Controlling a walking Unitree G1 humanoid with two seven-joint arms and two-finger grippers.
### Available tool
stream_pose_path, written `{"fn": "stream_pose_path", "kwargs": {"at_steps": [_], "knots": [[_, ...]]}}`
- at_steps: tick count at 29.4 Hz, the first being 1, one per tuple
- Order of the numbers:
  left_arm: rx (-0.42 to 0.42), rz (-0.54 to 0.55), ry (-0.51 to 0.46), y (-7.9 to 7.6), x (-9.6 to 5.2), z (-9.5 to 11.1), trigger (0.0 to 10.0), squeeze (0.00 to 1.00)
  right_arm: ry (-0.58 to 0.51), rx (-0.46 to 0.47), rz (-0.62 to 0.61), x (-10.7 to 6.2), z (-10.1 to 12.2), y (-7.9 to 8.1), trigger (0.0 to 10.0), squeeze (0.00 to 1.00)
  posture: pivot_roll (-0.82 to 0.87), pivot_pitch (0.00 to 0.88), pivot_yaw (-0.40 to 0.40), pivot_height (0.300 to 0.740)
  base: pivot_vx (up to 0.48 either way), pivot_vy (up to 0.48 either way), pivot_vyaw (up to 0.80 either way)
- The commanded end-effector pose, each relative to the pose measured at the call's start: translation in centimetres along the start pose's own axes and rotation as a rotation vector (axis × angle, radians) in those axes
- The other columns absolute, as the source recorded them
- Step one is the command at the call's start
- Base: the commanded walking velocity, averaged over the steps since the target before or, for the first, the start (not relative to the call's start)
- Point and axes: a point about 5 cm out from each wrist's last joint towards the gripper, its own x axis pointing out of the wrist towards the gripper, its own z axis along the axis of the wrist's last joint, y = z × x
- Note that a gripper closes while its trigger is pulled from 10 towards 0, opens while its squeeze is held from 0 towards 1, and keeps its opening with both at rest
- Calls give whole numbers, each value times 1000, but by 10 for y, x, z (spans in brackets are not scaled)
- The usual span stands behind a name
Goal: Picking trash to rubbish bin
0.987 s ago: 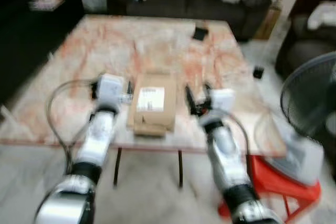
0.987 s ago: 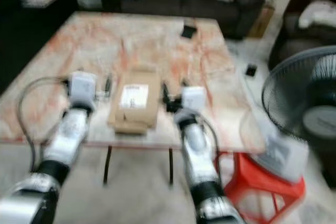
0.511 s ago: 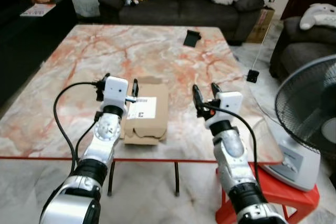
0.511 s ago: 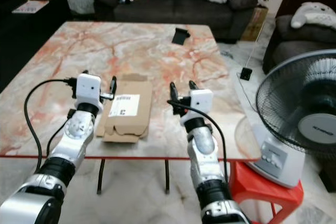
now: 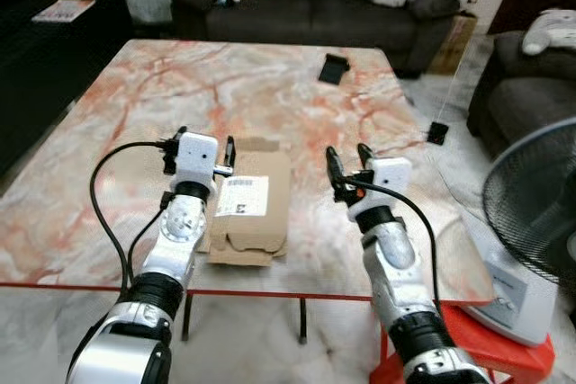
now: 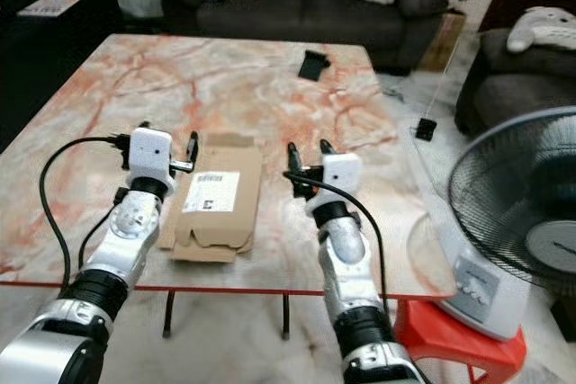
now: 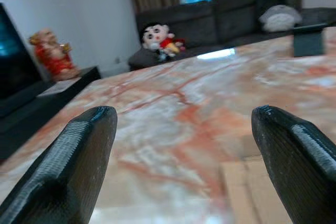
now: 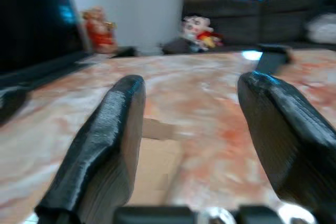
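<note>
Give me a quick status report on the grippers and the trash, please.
Left gripper and right gripper open, flanking flattened cardboard box on marble table. Box ungrasped. Nothing blocking; black object sits far off.

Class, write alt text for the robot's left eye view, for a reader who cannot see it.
A flattened cardboard box lies near the front edge of a marble table, between the robot's open left gripper and open right gripper. A small black object sits farther back, a dark sofa behind.
</note>
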Motion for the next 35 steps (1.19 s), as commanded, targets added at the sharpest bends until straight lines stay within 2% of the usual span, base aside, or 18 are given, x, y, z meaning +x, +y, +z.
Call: {"fn": "stream_pose_path", "kwargs": {"at_steps": [1,5,8,11,16,23,29,32,35], "knots": [[-11,-25,-1,-10,0,2,10000,0,6,-11,-26,-1,1,-10,10000,0,-29,55,-23,740,0,0,0],[-12,-26,1,-10,0,1,10000,0,7,-10,-25,-1,1,-10,10000,0,-29,55,-23,740,0,0,0],[-71,-46,30,-17,-4,-3,10000,0,13,-10,-15,-1,0,-9,10000,0,-28,57,-24,740,0,0,0],[-157,-16,86,-20,-10,-11,10000,0,21,-11,-11,-1,-1,-8,10000,0,-29,59,-23,740,0,0,0],[-179,16,128,-18,-11,-16,10000,0,42,-13,1,-2,-5,-7,10000,0,-29,59,-23,740,0,0,0],[-248,97,217,-4,-6,-23,10000,0,50,-15,5,-2,-6,-7,10000,0,-29,63,-24,740,0,0,0],[-211,119,291,16,1,-25,10000,0,70,-22,15,-3,-9,-6,10000,0,-30,66,-23,740,0,0,0],[-184,86,361,29,4,-28,10000,0,77,-23,21,-4,-10,-5,10000,0,-27,68,-26,740,0,0,0],[-179,78,376,31,5,-29,10000,0,79,-23,22,-4,-10,-5,10000,0,-27,68,-26,740,0,0,0]]}}
